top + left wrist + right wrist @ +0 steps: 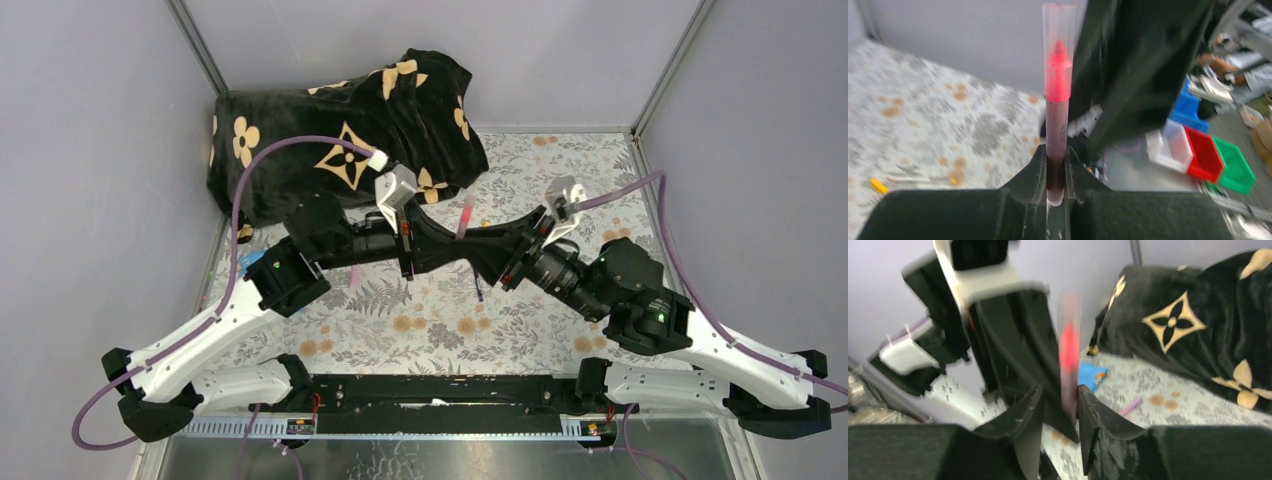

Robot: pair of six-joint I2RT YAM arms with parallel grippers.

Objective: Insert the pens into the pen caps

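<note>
A small yellow cap [878, 186] lies far to the left on the flowered table [520, 330]. The left gripper [1055, 161] is clamped tightly on the lower end of the red pen [1056, 125] and holds it upright above the table. A clear cap [1060, 25] sits over the red tip. A dark blue pen [478, 290] lies on the table below the two grippers. On the right, the right gripper [1059, 397] has its fingers narrowly on both sides of the red pen. This view is blurred, so one cannot tell if they press it.
</note>
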